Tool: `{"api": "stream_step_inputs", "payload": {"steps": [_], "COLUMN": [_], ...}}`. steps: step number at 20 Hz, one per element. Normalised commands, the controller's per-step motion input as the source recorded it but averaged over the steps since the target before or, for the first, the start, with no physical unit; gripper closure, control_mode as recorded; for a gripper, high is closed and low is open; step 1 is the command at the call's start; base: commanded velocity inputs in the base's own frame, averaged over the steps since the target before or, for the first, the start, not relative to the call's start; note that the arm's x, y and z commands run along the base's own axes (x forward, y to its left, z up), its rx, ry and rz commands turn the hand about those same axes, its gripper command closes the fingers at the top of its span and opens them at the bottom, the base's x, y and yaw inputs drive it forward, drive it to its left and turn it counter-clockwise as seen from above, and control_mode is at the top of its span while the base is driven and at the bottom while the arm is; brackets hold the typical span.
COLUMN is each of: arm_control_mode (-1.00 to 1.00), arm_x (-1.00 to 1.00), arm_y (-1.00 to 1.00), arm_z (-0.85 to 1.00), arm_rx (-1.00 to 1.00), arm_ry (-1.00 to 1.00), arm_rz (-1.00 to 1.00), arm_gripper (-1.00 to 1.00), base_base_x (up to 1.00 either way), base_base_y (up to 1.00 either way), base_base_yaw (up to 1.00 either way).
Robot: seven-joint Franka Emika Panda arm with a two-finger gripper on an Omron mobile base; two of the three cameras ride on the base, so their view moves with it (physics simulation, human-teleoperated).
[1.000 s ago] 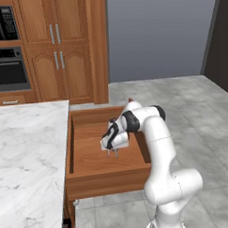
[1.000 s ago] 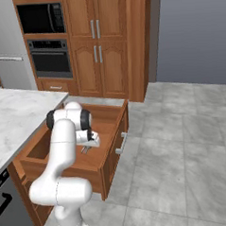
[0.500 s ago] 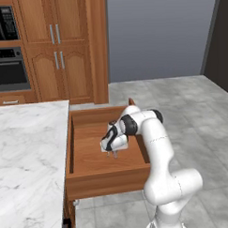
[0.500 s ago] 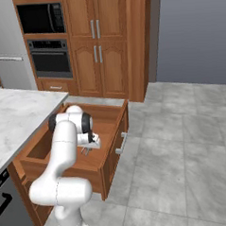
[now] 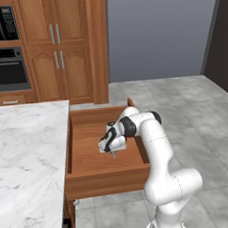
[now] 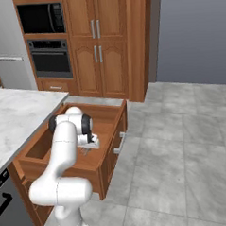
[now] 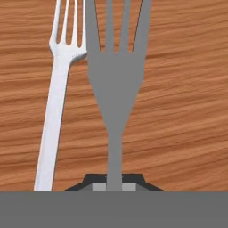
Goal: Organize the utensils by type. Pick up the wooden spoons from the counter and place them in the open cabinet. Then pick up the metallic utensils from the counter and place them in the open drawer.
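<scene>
The open drawer [image 5: 107,176] [image 6: 66,166] stands pulled out from under the marble counter [image 5: 28,152] [image 6: 15,116]. My gripper [image 5: 113,152] [image 6: 85,149] [image 7: 114,185] reaches down inside it, just above the wooden bottom [image 7: 182,111]. It is shut on the handle of a grey metal fork [image 7: 116,84], whose tines point away from the hand. In the hand view a paler fork-shaped piece [image 7: 55,111] lies alongside it to the left on the drawer bottom. The wooden spoons are out of view.
Tall wooden cabinets [image 5: 56,48] [image 6: 99,44] and a built-in oven [image 5: 8,69] [image 6: 50,57] line the far wall. Grey tiled floor [image 5: 190,108] [image 6: 183,143] lies open beside the drawer. The drawer's low sides close in around the hand.
The hand has sunk a little lower into the drawer, its jaws still shut on the fork. The views have not shifted.
</scene>
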Motion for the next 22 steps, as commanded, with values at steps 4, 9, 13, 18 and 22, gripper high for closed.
{"api": "stream_step_inputs", "payload": {"steps": [4,9,13,18,22], "arm_control_mode": [-1.00,-1.00,-1.00,-1.00,-1.00], "arm_x": [0.03,0.00,0.00,-0.02,-0.22], "arm_y": [0.00,0.00,-0.02,-0.05,-0.12], "arm_z": [-0.04,0.00,0.19,0.78,0.99], "arm_rx": [0.00,0.00,0.00,0.00,0.00], "arm_ry": [0.00,0.00,-0.01,-0.10,-0.10], "arm_rz": [0.00,0.00,0.00,0.00,0.00], "arm_gripper": [-1.00,-1.00,-1.00,-1.00,-1.00], "base_base_x": [0.00,0.00,0.00,0.00,0.00], "base_base_y": [0.00,0.00,0.00,0.00,0.00], "base_base_yaw": [0.00,0.00,0.00,0.00,0.00]}}
